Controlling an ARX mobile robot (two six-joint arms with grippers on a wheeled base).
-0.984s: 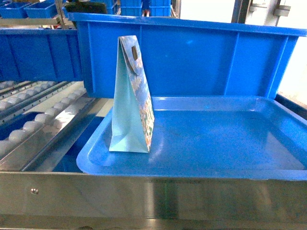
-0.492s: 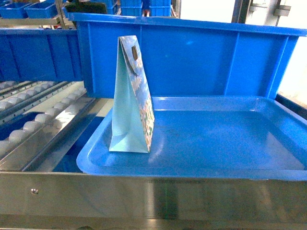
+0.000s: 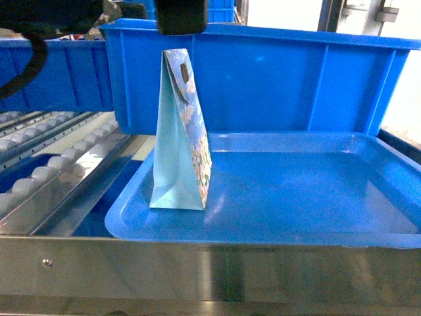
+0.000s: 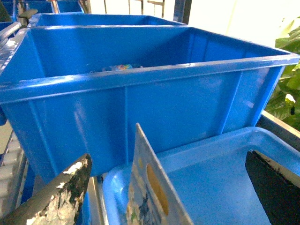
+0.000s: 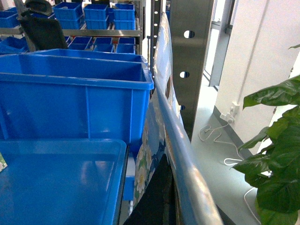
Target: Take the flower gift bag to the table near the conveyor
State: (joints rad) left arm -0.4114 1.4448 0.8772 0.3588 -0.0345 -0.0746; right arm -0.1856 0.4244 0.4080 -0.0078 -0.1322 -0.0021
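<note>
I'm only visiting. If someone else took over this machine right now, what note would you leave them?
Left gripper: jaws open, hovering either side of the flower gift bag's top edge, not touching it.
Right gripper: shut, likely holding another, flat flower-print bag.
The bag stands upright on the blue tray, beside the conveyor.
Done: approach only; that bag not yet gripped.
Left: close on the bag, lift it, carry it to the table, which is out of view.

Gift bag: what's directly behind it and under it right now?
The gift bag stands upright on a shallow blue tray; a tall blue bin sits behind it. The bin's contents are mostly hidden.
</note>
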